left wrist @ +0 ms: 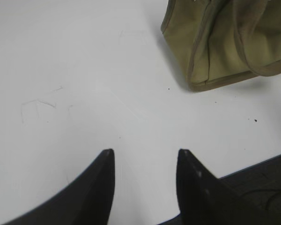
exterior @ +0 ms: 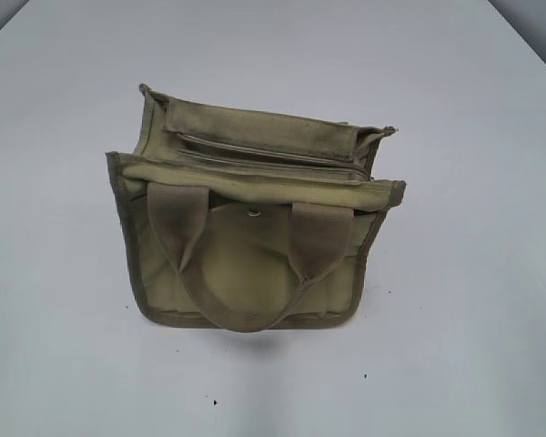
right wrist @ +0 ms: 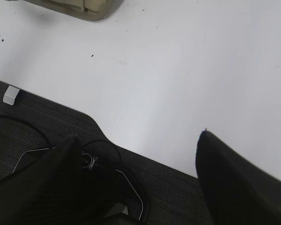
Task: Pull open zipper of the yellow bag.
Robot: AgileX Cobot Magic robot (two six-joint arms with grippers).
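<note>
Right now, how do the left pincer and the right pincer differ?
The left pincer hangs over bare table, while the right pincer straddles the table's edge. The left's fingers stand closer together than the right's. The yellow bag sits nearer the left pincer. Both are empty, touching nothing.

The yellow bag [exterior: 246, 273] looks like matt, coarse canvas cloth with woven webbing handles [exterior: 318, 241] and a small shiny metal snap [exterior: 253, 213]. My worktop [exterior: 473, 319] reads smooth, white, faintly scuffed. My left hand [left wrist: 145, 161] shows dull black fingers, plastic-looking.
</note>
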